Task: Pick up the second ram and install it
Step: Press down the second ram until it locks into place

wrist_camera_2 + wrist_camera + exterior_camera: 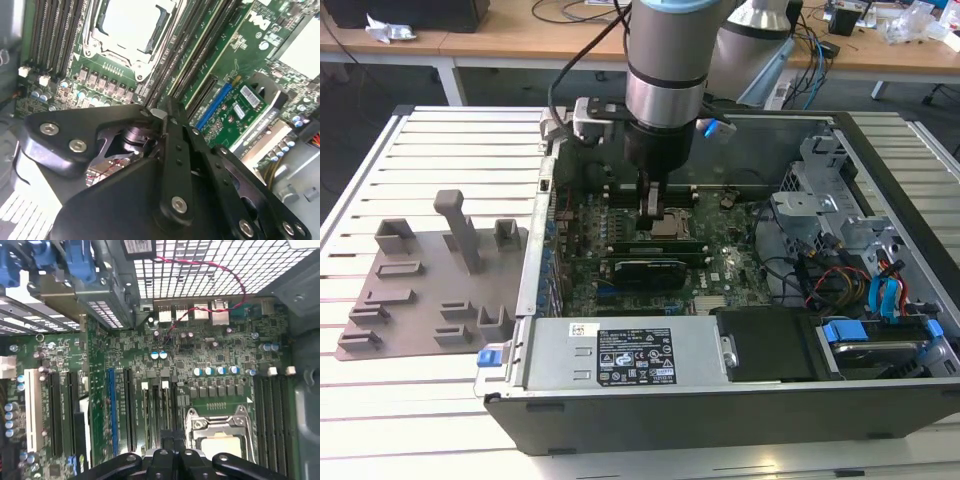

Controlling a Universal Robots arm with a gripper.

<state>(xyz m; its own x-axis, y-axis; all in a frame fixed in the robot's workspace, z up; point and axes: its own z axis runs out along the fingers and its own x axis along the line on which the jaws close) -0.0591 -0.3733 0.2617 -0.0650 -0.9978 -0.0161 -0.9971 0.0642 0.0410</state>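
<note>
My gripper (650,207) hangs inside the open computer case, its two fingers pressed together with nothing visible between them. The fingertips hover just above the motherboard at the edge of the CPU socket (668,224). A long green ram stick (650,243) with dark chips stands seated in a slot just on the near side of the socket; I cannot tell whether it is the second ram. In the second wrist view the shut gripper (163,111) is over the dark memory slots (175,75). In the first wrist view the gripper (170,439) points at the slots (155,410) beside the socket (220,440).
A grey tray (420,290) with raised holders lies on the slatted table at the exterior view's left. A black card (645,270) sits below the ram. The power supply (620,355), a drive cage (840,230) and cables (880,290) crowd the case.
</note>
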